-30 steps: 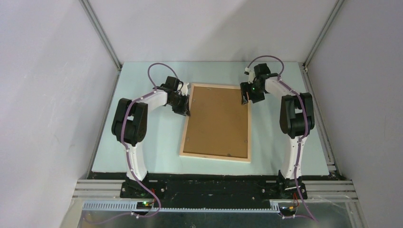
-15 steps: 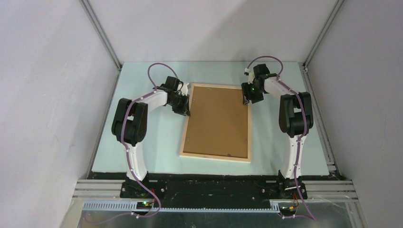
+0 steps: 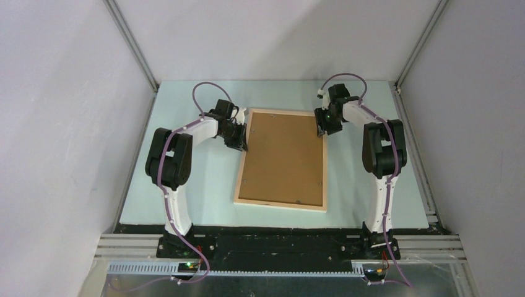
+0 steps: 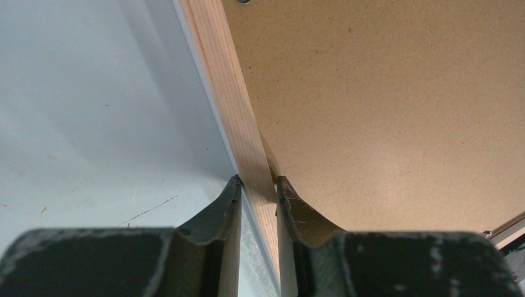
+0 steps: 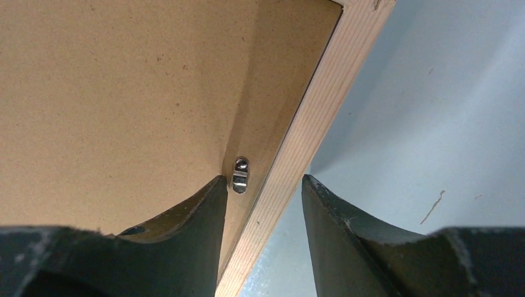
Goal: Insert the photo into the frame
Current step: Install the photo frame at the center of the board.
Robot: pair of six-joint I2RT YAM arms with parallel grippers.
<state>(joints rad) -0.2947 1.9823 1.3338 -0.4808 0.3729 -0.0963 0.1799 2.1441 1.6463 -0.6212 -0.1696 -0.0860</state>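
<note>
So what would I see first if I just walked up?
The big frame lying face down in the middle of the table, its brown backing board facing up. The left tool pinches its left wooden edge, and the right tool sits open astride the right edge near the far corner.

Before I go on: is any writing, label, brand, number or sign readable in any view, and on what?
No readable text in any view.
The backing board is plain brown, the frame bare wood, the metal tab unmarked.
The left arm and right arm show no marking legible from above.
</note>
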